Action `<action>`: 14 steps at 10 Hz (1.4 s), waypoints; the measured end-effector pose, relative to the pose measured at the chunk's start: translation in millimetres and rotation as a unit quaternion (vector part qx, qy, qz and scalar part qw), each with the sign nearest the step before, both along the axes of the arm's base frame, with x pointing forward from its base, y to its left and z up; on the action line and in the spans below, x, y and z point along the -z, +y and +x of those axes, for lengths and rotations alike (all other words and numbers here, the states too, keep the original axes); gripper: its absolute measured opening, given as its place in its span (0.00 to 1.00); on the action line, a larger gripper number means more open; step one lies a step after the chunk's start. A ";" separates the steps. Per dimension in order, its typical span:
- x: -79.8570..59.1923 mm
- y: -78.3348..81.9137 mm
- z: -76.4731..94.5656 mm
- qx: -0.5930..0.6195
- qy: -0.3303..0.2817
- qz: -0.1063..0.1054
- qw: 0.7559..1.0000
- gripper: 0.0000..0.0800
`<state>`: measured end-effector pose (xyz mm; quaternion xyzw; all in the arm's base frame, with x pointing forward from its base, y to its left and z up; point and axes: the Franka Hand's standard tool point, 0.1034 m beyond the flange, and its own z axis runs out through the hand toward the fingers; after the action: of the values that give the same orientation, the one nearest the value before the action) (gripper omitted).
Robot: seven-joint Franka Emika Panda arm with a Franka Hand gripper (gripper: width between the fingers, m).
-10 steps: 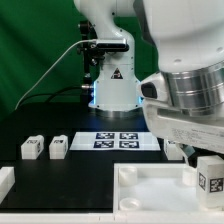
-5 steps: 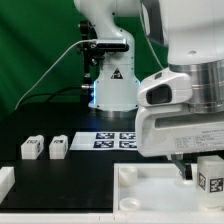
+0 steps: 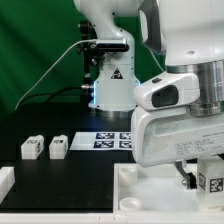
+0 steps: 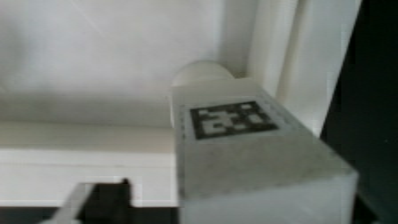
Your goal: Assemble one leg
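**Exterior view: arm moved closer to the leg**

Exterior view: shows the gripper (image 3: pixel 188 175) about as high as a second ago, now just beside the leg (image 3: pixel 210 182). Finds that leg unmoved, upright by the near edge of the table (image 3: pixel 80 172), toward the exterior view's right corner. Shows the gripper still open, with one finger visible beside the leg.

Wrist view: fills with the leg (image 4: pixel 240 140), tag up, close against the big white piece (image 4: pixel 107 70). Suggests an approach almost done, with the grasp yet to come.
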<state>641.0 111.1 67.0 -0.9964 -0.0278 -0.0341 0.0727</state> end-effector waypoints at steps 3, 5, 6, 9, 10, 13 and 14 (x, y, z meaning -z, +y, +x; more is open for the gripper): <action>0.1 1.6 -0.2 0.130 0.021 0.015 0.991 0.37; -0.4 -2.3 1.1 0.284 0.045 0.028 0.957 0.37; -0.2 -3.4 0.6 0.357 0.053 0.027 0.932 0.37; 3.6 -6.8 -7.7 0.620 0.100 0.083 0.774 0.37; 3.3 -5.5 -9.1 0.684 0.121 0.092 0.713 0.37; 3.2 -1.9 -10.5 0.717 0.134 0.097 0.677 0.61; 3.3 -1.8 -10.6 0.704 0.132 0.096 0.691 0.61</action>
<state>630.4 109.2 63.7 -0.7058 0.6951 0.0538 0.1260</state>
